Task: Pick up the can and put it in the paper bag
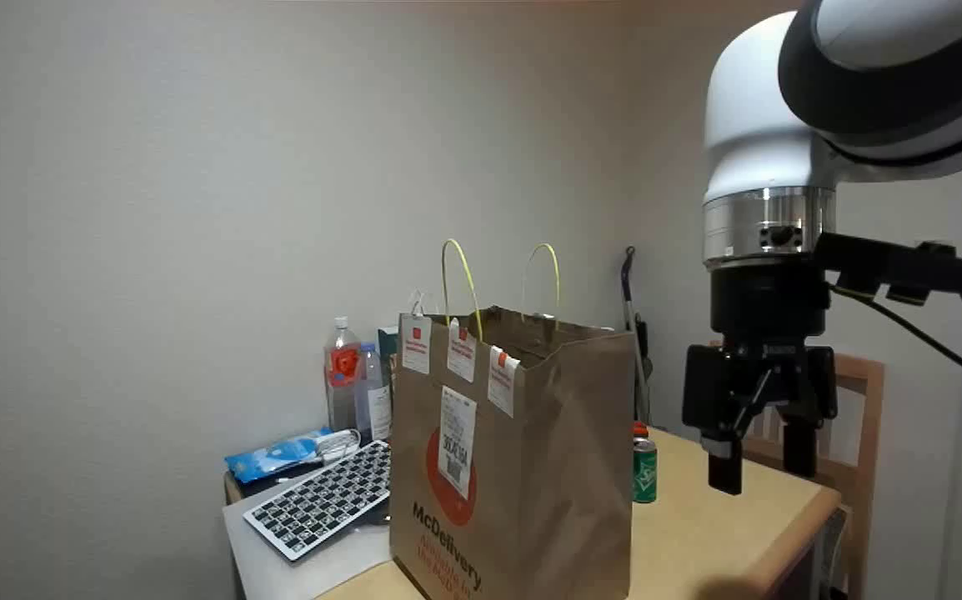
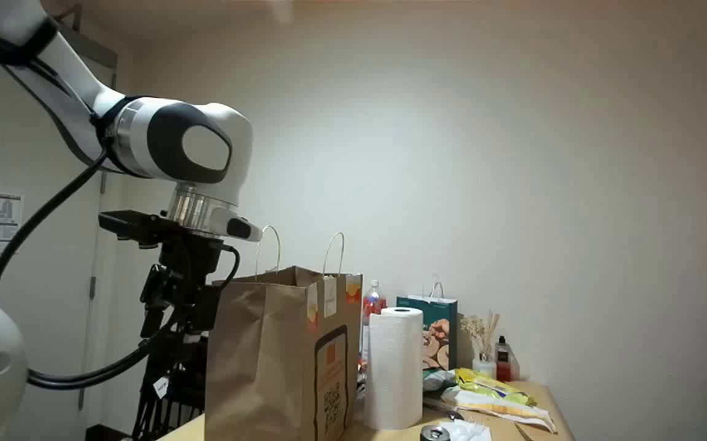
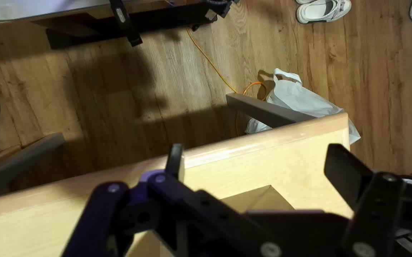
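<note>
The small green can stands upright on the table, right of the bag in an exterior view, with something red just above its top. A can's silver top shows at the bottom edge in an exterior view; its sides are cut off. The large brown paper bag stands upright and open at the top, also in an exterior view. My gripper points down, open and empty, above the table, right of the can and bag. It shows in an exterior view and wrist view. The can is not visible in the wrist view.
A keyboard, bottles and a blue pack lie left of the bag. A paper towel roll and green bag stand beyond it. A chair stands behind my gripper. The table edge lies below it.
</note>
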Controlling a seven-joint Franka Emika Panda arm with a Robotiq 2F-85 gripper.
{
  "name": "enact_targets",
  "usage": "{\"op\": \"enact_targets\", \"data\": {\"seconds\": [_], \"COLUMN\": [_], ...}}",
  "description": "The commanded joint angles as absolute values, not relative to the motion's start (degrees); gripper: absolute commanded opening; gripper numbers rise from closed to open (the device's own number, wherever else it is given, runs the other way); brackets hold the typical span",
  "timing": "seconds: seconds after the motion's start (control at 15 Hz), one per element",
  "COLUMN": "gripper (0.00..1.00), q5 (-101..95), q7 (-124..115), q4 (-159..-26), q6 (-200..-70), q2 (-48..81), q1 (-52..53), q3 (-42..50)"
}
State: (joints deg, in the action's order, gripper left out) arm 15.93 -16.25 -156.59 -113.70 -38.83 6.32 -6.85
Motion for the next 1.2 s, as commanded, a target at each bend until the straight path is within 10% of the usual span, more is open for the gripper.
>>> {"op": "enact_targets", "data": {"seconds": [0.0,1.13], "gripper": [1.00,1.00], "q5": [16.2,12.3], "q7": [-16.0,-15.2], "q4": [-156.5,-155.0], "q6": [-113.5,-116.1], "q2": [-38.9,-30.2], "q1": [5.8,-1.6], "q3": [-7.3,-2.9]}}
